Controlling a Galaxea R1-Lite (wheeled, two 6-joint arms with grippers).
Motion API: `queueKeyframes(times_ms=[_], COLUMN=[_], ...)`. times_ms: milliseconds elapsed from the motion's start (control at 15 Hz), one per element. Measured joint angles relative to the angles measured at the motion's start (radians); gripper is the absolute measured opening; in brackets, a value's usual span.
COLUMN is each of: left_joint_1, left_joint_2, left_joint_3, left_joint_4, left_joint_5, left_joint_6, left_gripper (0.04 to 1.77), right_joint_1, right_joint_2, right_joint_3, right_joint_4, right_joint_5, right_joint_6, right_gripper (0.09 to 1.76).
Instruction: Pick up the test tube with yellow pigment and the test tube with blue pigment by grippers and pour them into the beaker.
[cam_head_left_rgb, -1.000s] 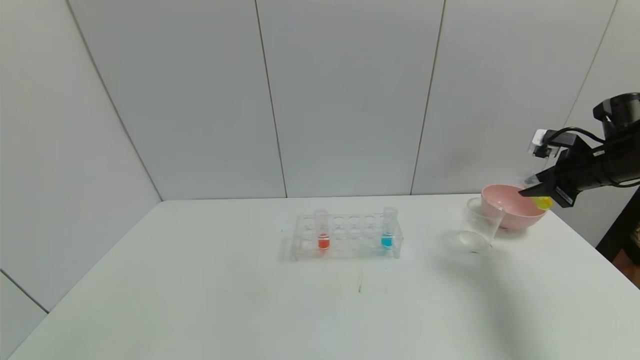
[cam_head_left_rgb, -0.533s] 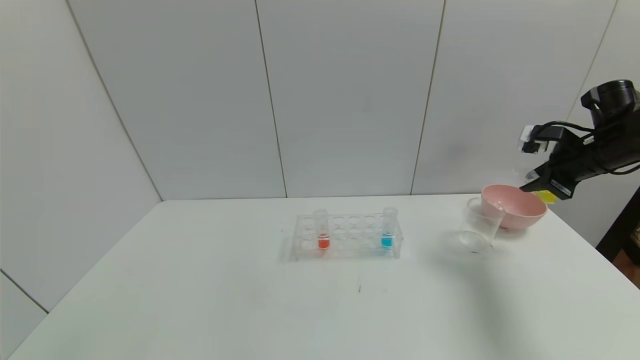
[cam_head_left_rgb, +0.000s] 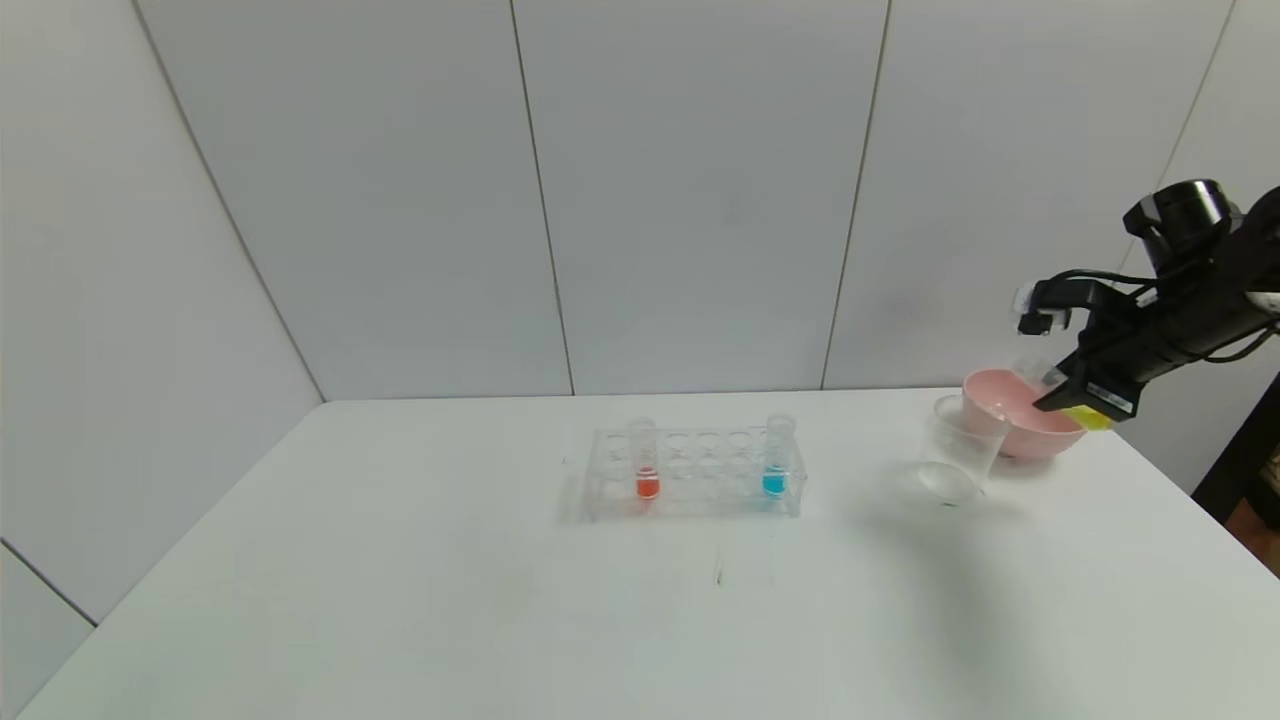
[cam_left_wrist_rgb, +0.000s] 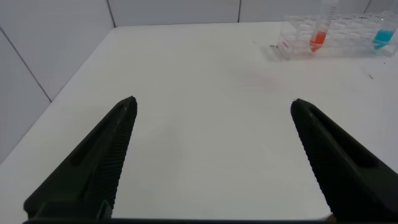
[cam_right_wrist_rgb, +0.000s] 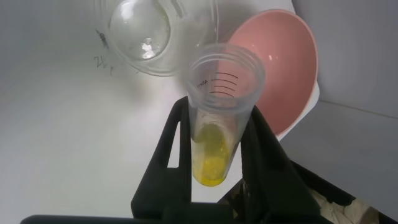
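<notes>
My right gripper (cam_head_left_rgb: 1062, 392) is shut on the test tube with yellow pigment (cam_right_wrist_rgb: 216, 121) and holds it tilted over the pink bowl, its open mouth toward the beaker (cam_head_left_rgb: 962, 452). The yellow liquid (cam_head_left_rgb: 1092, 416) shows at the tube's rounded end behind the jaws. In the right wrist view the beaker (cam_right_wrist_rgb: 154, 31) lies just beyond the tube's mouth. The test tube with blue pigment (cam_head_left_rgb: 775, 465) stands at the right end of the clear rack (cam_head_left_rgb: 694, 474); it also shows in the left wrist view (cam_left_wrist_rgb: 382, 34). My left gripper (cam_left_wrist_rgb: 212, 107) is open and empty, low over the near-left table.
A pink bowl (cam_head_left_rgb: 1020, 415) stands right behind the beaker at the table's far right, close to the edge. A tube with red liquid (cam_head_left_rgb: 646, 466) stands at the rack's left end. The white table (cam_head_left_rgb: 400, 580) spreads wide in front of the rack.
My right gripper has turned a little, with hardly any shift, keeping the yellow tube over the bowl's right side. The left arm has not moved.
</notes>
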Motion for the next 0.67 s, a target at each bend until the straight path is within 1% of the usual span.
queueKeyframes(times_ms=[133, 267, 467, 667], left_joint_1=[0.0, 0.0, 0.0, 0.0], left_joint_2=[0.0, 0.0, 0.0, 0.0], left_joint_3=[0.0, 0.0, 0.0, 0.0], left_joint_4=[0.0, 0.0, 0.0, 0.0], left_joint_5=[0.0, 0.0, 0.0, 0.0], left_joint_6=[0.0, 0.0, 0.0, 0.0], left_gripper=[1.76, 1.76, 1.76, 1.76], right_joint_1=[0.011, 0.023, 0.036, 0.044], right_joint_2=[0.009, 0.02, 0.031, 0.036], right_joint_3=[0.004, 0.004, 0.001, -0.005], right_joint_4=[0.005, 0.005, 0.002, 0.0], right_joint_5=[-0.011, -0.069, -0.087, -0.155], right_joint_6=[-0.001, -0.006, -0.006, -0.021], right_gripper=[0.52, 0.52, 0.52, 0.52])
